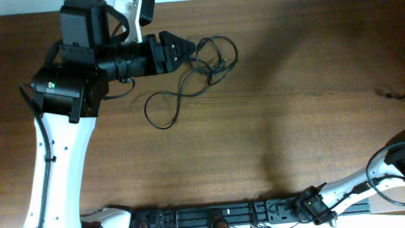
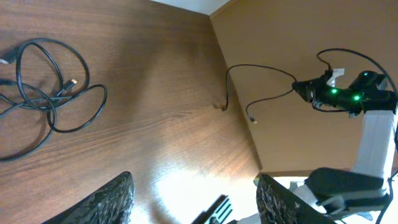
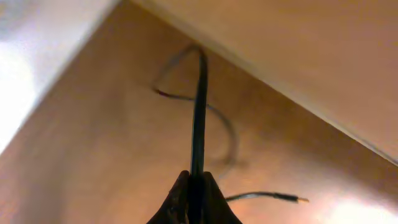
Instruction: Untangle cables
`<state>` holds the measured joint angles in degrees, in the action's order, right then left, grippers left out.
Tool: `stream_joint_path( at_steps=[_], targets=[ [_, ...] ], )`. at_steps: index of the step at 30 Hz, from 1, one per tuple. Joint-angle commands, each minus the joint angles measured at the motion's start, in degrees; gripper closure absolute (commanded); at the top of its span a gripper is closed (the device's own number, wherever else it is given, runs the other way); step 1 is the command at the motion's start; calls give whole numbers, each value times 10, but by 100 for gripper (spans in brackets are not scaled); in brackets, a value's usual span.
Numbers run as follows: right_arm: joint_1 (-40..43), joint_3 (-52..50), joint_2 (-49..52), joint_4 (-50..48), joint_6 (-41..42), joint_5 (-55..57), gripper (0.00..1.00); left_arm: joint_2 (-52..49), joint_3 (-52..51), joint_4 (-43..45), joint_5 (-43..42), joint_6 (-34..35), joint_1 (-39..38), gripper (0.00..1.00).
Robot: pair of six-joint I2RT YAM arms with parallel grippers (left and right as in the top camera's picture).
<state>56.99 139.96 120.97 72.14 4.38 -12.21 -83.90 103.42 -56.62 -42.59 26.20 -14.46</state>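
A tangle of thin black cables (image 1: 209, 68) lies on the wooden table at the upper middle, with loops trailing down-left. It also shows in the left wrist view (image 2: 53, 99). My left gripper (image 1: 188, 49) sits at the tangle's left edge; its fingers (image 2: 196, 205) are spread wide and empty. My right gripper (image 3: 196, 179) is shut on one black cable (image 3: 199, 106), which runs up and away from the jaws. In the left wrist view that cable (image 2: 261, 70) hangs from the right arm near the table's right edge. The right gripper itself is outside the overhead view.
The right arm's base link (image 1: 345, 187) lies along the bottom right. A black rail (image 1: 240, 212) runs along the front edge. A short cable end (image 1: 387, 94) shows at the table's far right. The table's right edge (image 2: 233, 93) meets an upright brown panel.
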Motion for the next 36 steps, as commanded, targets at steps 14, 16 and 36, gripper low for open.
stream_joint_path(
  at_steps=[14,16,36],
  targets=[
    [-8,-3,22,28,-31,-166,0,7,10,-10,4,-37,-1,36],
    [-40,-3,22,36,-68,-225,0,7,10,-12,4,-41,-1,36],
    [-496,-3,22,193,-160,-141,1,23,10,-63,60,-66,0,33]
  ],
)
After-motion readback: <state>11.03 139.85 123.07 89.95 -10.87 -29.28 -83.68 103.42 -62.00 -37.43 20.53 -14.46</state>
